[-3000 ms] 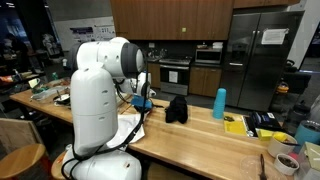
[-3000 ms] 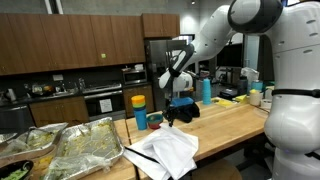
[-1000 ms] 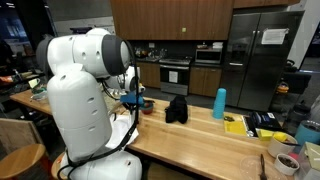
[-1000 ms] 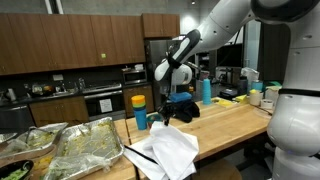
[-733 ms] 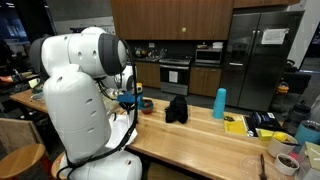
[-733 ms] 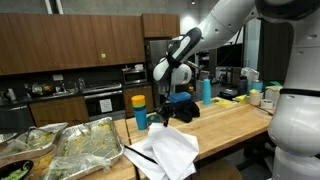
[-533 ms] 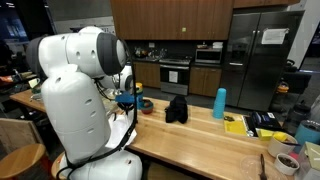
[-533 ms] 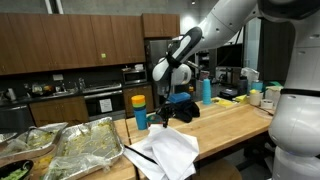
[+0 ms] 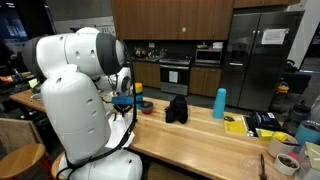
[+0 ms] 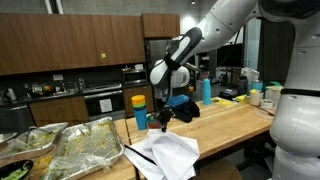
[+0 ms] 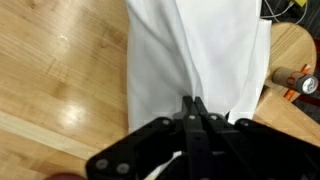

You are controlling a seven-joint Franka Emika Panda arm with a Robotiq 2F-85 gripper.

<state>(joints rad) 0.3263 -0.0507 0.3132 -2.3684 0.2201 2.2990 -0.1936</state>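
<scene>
Grab's done: jaws pinched shut on the cloth (image 11: pixel 200 50), one bit raised, the rest lying at the tabletop (image 10: pixel 235 125) edge.

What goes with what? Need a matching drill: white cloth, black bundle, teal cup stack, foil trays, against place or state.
1 white cloth
2 black bundle
3 teal cup stack
4 foil trays

A standing upright on the counter
B holding greenish food
C pinched in the shut pincer
D slumped in a heap on the counter

Pairs: 1-C, 2-D, 3-A, 4-B.
</scene>
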